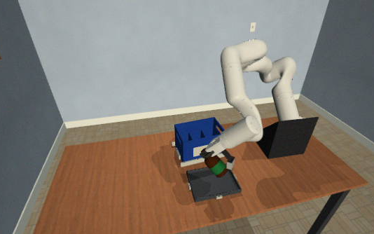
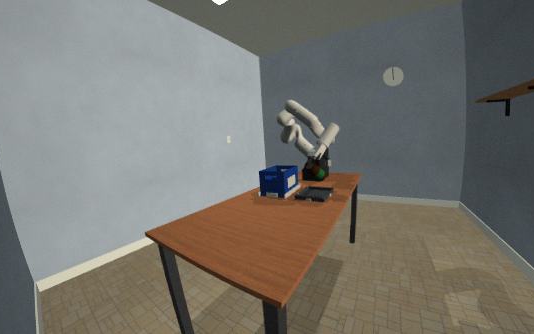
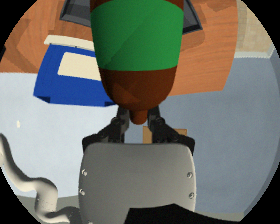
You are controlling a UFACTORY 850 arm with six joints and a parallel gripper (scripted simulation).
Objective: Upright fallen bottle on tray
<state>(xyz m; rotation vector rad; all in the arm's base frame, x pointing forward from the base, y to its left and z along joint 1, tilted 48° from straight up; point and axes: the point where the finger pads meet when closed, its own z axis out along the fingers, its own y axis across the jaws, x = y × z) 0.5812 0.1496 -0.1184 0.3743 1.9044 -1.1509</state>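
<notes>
The brown bottle with a green label [image 1: 218, 169] [image 2: 319, 174] [image 3: 137, 40] hangs tilted in the air, neck up towards the crate side, base low over the back right of the tray. My gripper [image 1: 204, 153] [image 3: 138, 101] is shut on its neck; the fingertips sit on both sides of the neck in the wrist view. The dark tray [image 1: 218, 195] [image 2: 312, 199] [image 3: 75, 21] lies level on the table, with nothing in it. The blue crate [image 1: 186, 150] [image 2: 269, 185] [image 3: 47, 82] stands level behind the tray. Whether the bottle's base touches the tray is hard to tell, but a gap shows in the exterior view.
A black box-like panel [image 1: 293, 138] stands on the wooden table [image 1: 113, 182] [image 2: 251, 250] at the right, by the arm's base. Small white blocks [image 1: 219, 197] sit at the edges of the tray and crate. The crate's wall rises close beside the gripper.
</notes>
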